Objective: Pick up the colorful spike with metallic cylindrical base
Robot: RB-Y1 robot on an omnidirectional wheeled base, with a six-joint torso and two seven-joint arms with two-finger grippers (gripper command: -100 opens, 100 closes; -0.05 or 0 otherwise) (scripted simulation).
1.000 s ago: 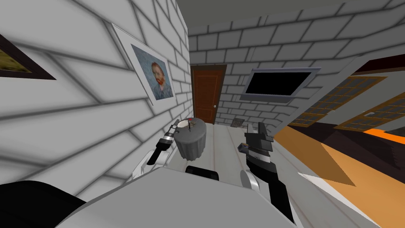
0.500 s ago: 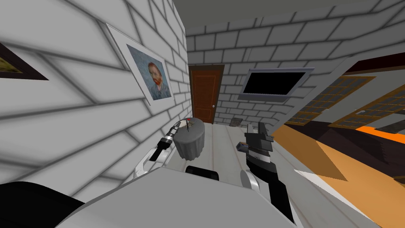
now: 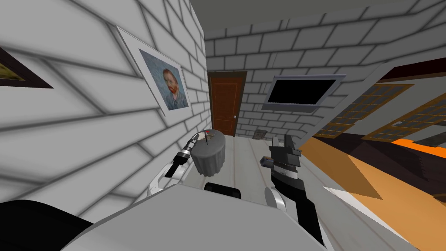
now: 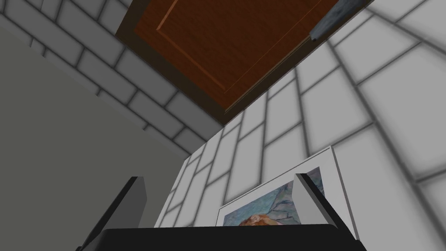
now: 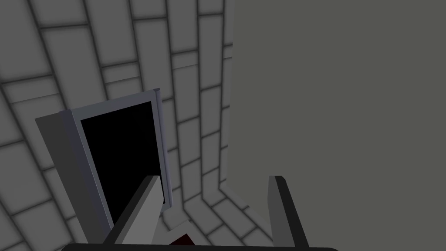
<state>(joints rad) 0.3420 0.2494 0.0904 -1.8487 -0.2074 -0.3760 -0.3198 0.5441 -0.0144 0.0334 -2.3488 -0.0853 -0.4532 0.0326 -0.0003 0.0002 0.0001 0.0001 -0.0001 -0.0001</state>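
Note:
A small round grey table (image 3: 210, 162) with a ribbed side stands just ahead, against the left brick wall. Tiny things lie on its top; a small red tip (image 3: 208, 131) at the far rim may be the colorful spike, too small to tell. My left gripper (image 3: 197, 137) is at the table's near-left rim, beside a white dish. In the left wrist view this gripper (image 4: 217, 178) is open and points up at the wall. My right gripper (image 3: 281, 139) is raised right of the table, open and holding nothing, as the right wrist view (image 5: 214, 178) shows.
The brick wall with a framed portrait (image 3: 167, 85) runs close on the left. A brown door (image 3: 224, 102) closes the corridor's far end, with a wall screen (image 3: 304, 91) to its right. Pale floor boards lead ahead; an orange floor with a dark rug (image 3: 374, 174) lies to the right.
My head view has shifted a little. The left hand has edged in over the table's rim and now covers part of the white dish. The right arm has kept still.

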